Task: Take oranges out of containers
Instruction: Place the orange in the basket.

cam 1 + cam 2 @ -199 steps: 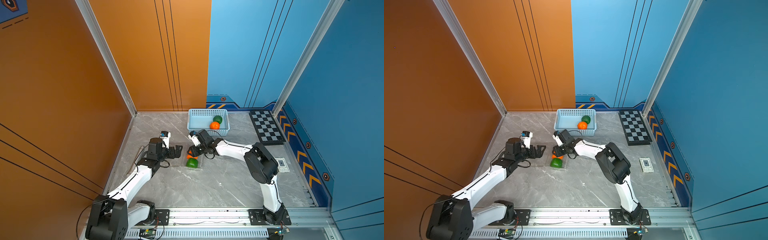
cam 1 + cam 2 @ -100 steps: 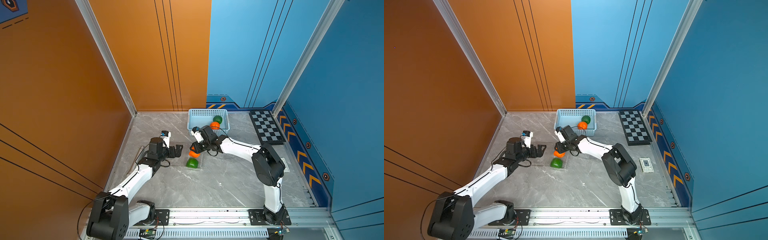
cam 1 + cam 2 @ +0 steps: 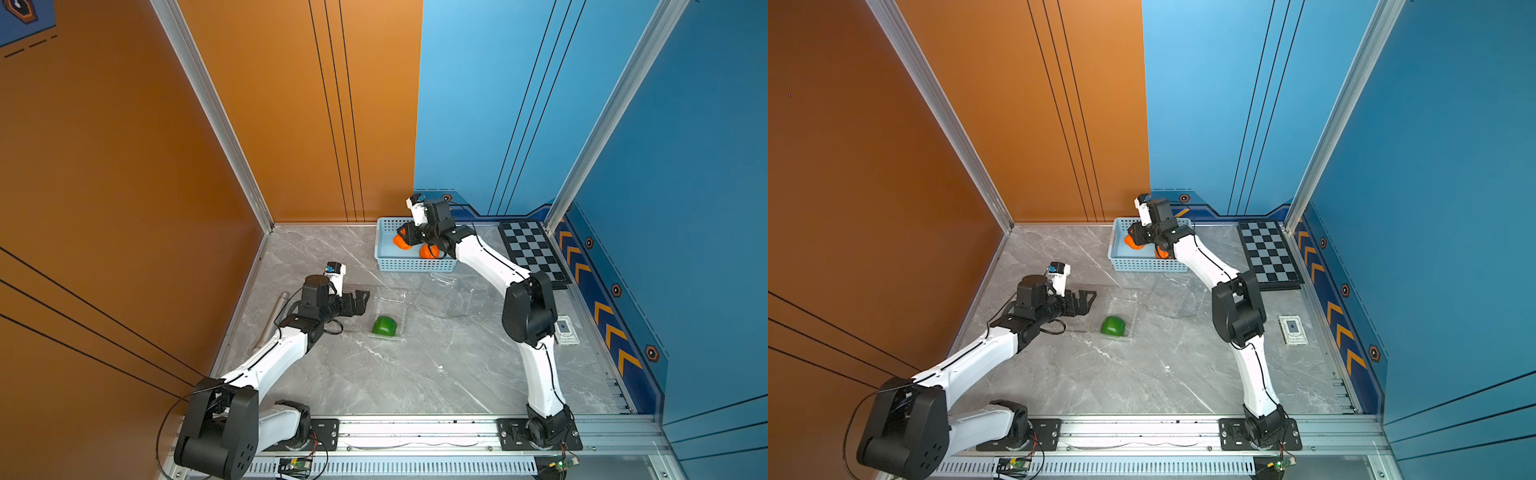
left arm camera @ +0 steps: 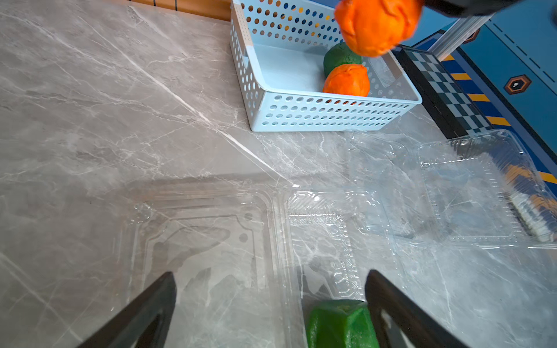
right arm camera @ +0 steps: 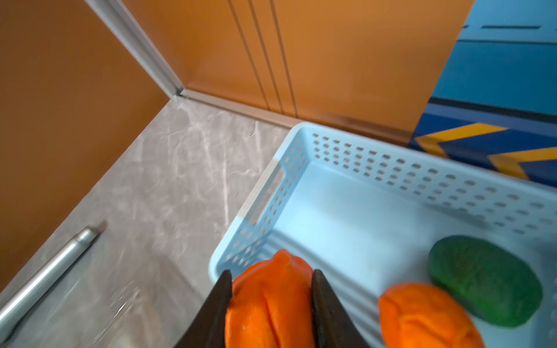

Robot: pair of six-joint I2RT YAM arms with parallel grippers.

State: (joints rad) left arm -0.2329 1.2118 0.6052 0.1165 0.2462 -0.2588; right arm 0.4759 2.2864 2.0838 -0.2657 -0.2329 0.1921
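— What is held by the right fingers (image 5: 217, 307)?
— An orange (image 5: 268, 304) is clamped between them, the fingers part closed against its sides. It is held raised above the blue basket (image 3: 411, 264), near one end wall and clear of the floor.
— What is found inside the basket?
— A second orange (image 3: 428, 252) and a dark green fruit (image 5: 485, 280) are seen lying close together on its floor.
— How are the left fingers (image 4: 153, 298) set?
— They are spread wide and nothing is gripped. They are poised low over the opened lid of the nearer container (image 3: 390, 297), which is laid flat on the tabletop (image 3: 415, 374).
— Is anything seated in that container?
— One bright green fruit (image 3: 384, 325) is seated in its tray, at the end nearer the robot. It is just beside one left finger in the left wrist view.
— And the other container (image 3: 451, 295)?
— It is laid open just beside the first, on the right arm's side, near the basket's front wall.
— What else is seen?
— A metal rod (image 3: 276, 309) is laid along the orange wall, and a checkered board (image 3: 532, 253) is placed beside the basket.
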